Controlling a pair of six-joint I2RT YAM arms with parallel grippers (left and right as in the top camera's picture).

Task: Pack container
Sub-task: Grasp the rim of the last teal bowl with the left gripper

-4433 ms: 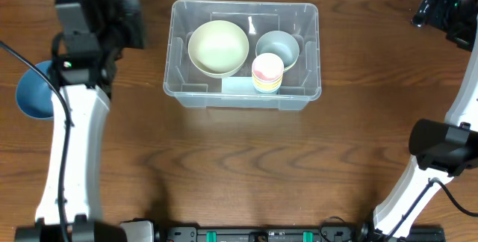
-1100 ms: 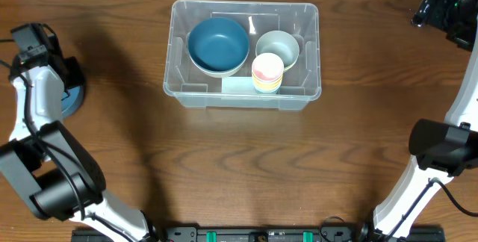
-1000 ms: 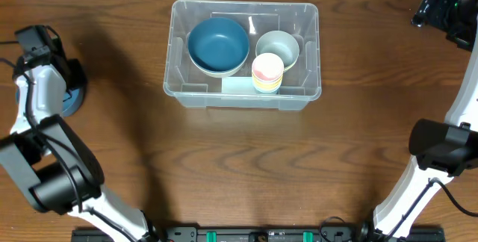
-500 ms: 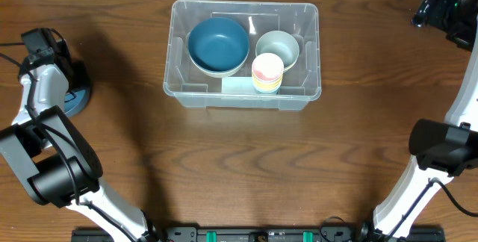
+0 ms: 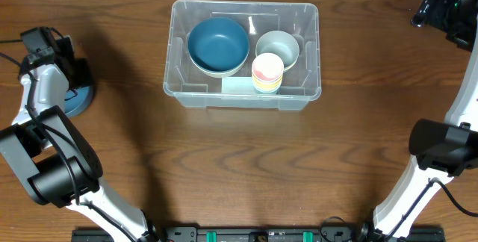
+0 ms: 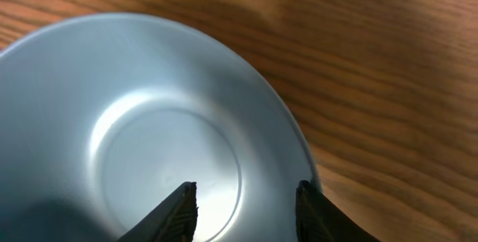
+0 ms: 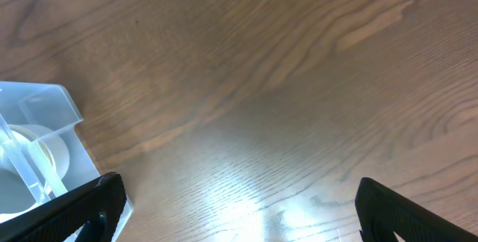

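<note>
Surface: I am working over a brown wooden table (image 5: pixel 239 160) with long streaky grain and a soft sheen.
Container: the container (image 5: pixel 243 101) is sitting near the middle of the table's far edge. It is clear plastic, rectangular, with rounded corners and a rim.
Inside it: a round dark blue bowl (image 5: pixel 217 44) is lying at its left end, a smaller grey bowl (image 5: pixel 277 48) at its right, and a stack of cups (image 5: pixel 267 72) with pink and yellow bands is standing just in front of the grey bowl.
Writing: a small white mark on the container's far wall is showing too small to read.
Left jaws: my left gripper (image 6: pixel 246 212) is hanging partly spread over a smooth, glossy pale blue dish (image 6: pixel 149 145) by the table's left edge, clamping nothing. Whether a tip is touching it, I cannot tell.
Right jaws: my right gripper (image 7: pixel 239 201) is standing spread wide and empty above bare wood near the table's far right corner.
</note>
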